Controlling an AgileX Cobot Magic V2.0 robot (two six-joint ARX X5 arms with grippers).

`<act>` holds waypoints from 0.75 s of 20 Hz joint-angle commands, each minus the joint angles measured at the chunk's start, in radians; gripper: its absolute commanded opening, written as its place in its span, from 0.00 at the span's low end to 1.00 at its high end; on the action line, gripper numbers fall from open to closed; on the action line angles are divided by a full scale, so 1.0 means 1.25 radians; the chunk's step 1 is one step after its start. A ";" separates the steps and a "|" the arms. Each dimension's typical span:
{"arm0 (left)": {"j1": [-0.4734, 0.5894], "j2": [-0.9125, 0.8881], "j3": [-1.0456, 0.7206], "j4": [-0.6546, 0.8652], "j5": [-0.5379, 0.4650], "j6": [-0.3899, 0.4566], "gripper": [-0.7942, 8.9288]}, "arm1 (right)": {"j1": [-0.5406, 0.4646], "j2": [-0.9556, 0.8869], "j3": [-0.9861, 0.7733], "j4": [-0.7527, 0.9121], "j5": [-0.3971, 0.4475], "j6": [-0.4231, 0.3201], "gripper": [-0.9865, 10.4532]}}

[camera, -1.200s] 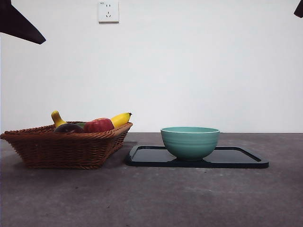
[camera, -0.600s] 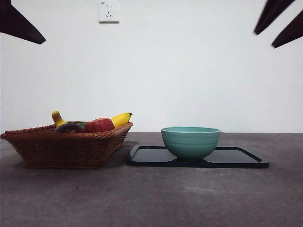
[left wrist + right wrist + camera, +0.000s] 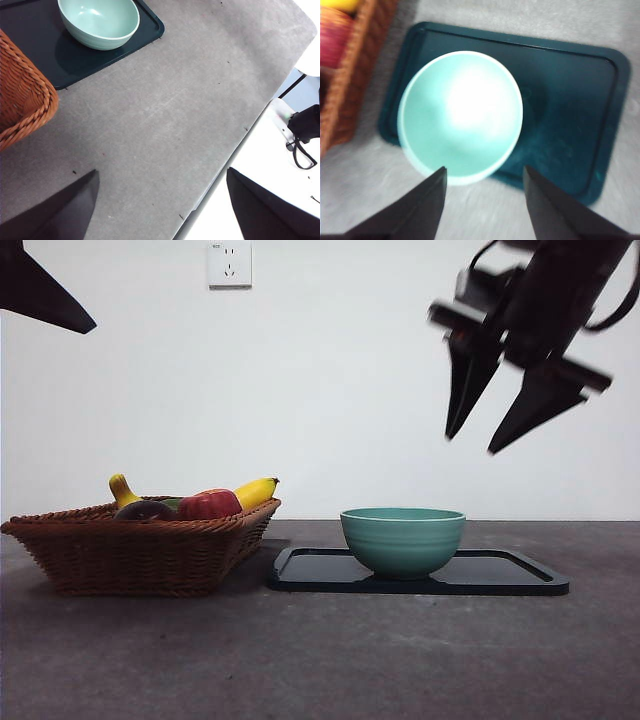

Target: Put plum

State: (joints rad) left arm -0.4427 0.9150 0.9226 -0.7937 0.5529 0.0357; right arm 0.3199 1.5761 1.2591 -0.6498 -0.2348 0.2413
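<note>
The plum (image 3: 145,511) is a dark rounded fruit lying in the wicker basket (image 3: 140,555) at the left, only its top showing over the rim. My right gripper (image 3: 470,445) is open and empty, hanging high above the right side of the teal bowl (image 3: 402,540). In the right wrist view the right gripper (image 3: 484,170) looks down on the bowl (image 3: 460,115), and the plum does not show clearly there. My left gripper (image 3: 162,172) is open and empty, high over bare table near its edge. In the front view it shows only as a black tip (image 3: 40,290) at the top left.
The basket also holds a red apple (image 3: 208,505) and yellow bananas (image 3: 255,492). The bowl stands on a black tray (image 3: 500,575) to the right of the basket. The basket corner (image 3: 20,100) and bowl (image 3: 100,22) show in the left wrist view. The table edge (image 3: 225,170) is near.
My right arm has come down from the top right corner and moved left, and now hangs above the bowl. The left arm and the fruit have not moved.
</note>
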 commanded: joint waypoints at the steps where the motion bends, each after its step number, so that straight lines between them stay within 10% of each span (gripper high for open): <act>1: -0.004 0.005 0.013 0.000 0.005 0.004 0.50 | 0.002 0.064 0.027 0.028 0.003 -0.014 0.30; 15: -0.004 0.005 0.013 0.001 0.005 0.004 0.50 | 0.004 0.201 0.027 0.154 0.065 -0.014 0.10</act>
State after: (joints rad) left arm -0.4427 0.9150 0.9226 -0.7975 0.5533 0.0357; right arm 0.3199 1.8095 1.2728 -0.4633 -0.1551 0.2317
